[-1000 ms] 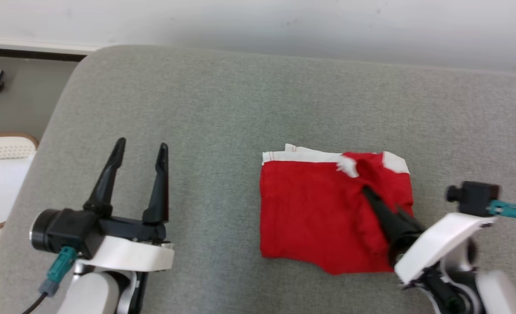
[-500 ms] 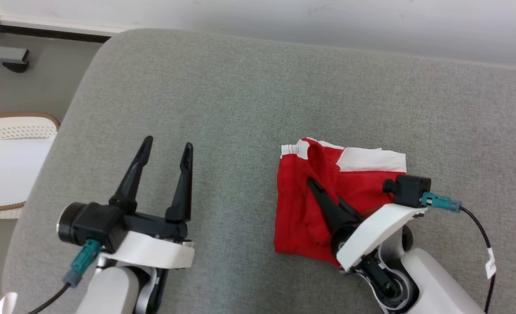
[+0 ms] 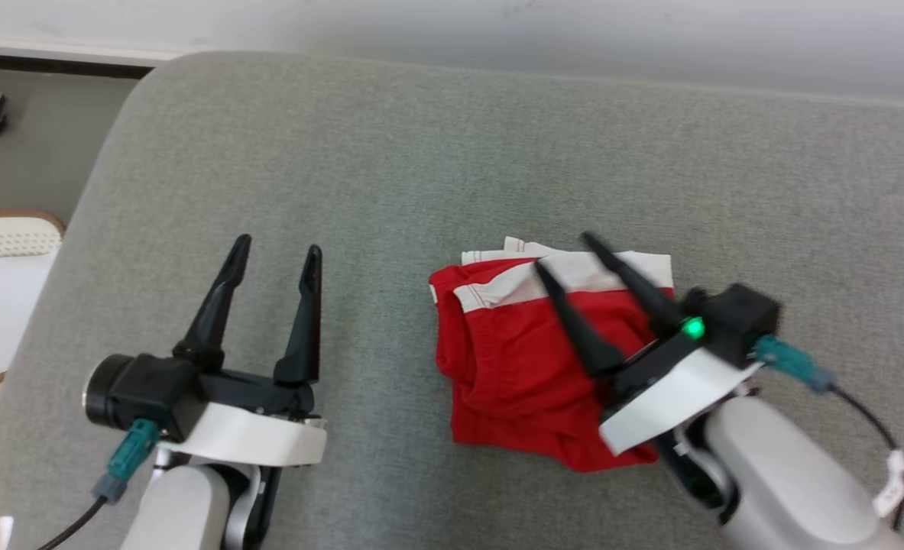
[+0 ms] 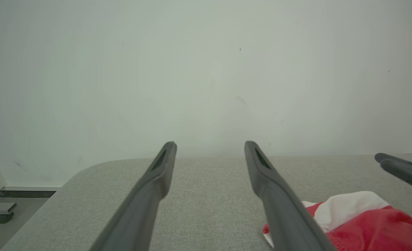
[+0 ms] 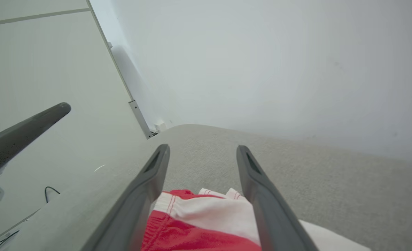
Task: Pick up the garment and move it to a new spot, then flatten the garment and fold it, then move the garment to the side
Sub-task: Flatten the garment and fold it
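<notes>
The garment (image 3: pixel 513 367) is a pair of red shorts with a white waistband, lying folded over on the grey cushion (image 3: pixel 421 168). My right gripper (image 3: pixel 565 250) hovers above its upper right part, open, with nothing between its fingers. In the right wrist view the garment (image 5: pixel 199 226) lies below the spread right gripper (image 5: pixel 202 148). My left gripper (image 3: pixel 277 248) stands open over bare cushion, well to the left of the garment. In the left wrist view the left gripper (image 4: pixel 209 144) is open and the garment (image 4: pixel 362 223) shows at the lower right.
The cushion's rounded left edge (image 3: pixel 92 198) drops to the floor. A white perforated chair (image 3: pixel 1 275) stands beside it at the left. A pale wall (image 3: pixel 497 38) runs along the back. The right gripper's fingertips (image 4: pixel 401 167) show at the left wrist view's right edge.
My right gripper has let go of the garment and opened, lifting up and to the right. The garment now lies folded over further left. The left arm holds still; the camera shifted.
</notes>
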Controlling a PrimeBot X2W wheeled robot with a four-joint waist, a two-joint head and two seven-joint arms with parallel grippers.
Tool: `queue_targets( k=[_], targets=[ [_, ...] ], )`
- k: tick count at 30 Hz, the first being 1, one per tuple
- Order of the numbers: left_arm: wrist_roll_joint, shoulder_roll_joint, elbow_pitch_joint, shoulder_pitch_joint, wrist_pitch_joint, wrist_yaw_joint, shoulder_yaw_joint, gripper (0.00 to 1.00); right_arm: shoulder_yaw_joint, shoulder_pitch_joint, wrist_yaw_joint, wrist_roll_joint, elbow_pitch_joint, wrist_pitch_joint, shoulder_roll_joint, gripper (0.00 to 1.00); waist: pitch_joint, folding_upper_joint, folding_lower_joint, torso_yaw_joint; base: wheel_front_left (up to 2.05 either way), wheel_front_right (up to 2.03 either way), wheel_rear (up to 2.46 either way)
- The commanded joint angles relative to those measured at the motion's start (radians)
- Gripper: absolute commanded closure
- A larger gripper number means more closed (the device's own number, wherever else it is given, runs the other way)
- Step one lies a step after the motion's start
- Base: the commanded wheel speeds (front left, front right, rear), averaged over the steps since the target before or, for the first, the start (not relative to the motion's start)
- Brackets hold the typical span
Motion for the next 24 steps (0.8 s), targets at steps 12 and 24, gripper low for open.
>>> queue_targets(
  k=[12, 24],
  targets=[
    [0.042, 0.025, 0.007, 0.06, -0.002, 0.005, 0.054, 0.0, -0.528, 0.274, 0.0, -0.332, -0.219, 0.018, -0.028, 0.0, -0.033, 0.0, 0.0, -0.081, 0.0, 0.0, 0.0],
    [0.047, 0.059, 0.036, 0.169, 0.008, 0.011, 0.059, 0.0, -0.677, 0.529, 0.0, -0.371, -0.452, 0.172, 0.063, 0.0, -0.126, 0.0, 0.0, -0.155, 0.0, 0.0, 0.0]
  ],
)
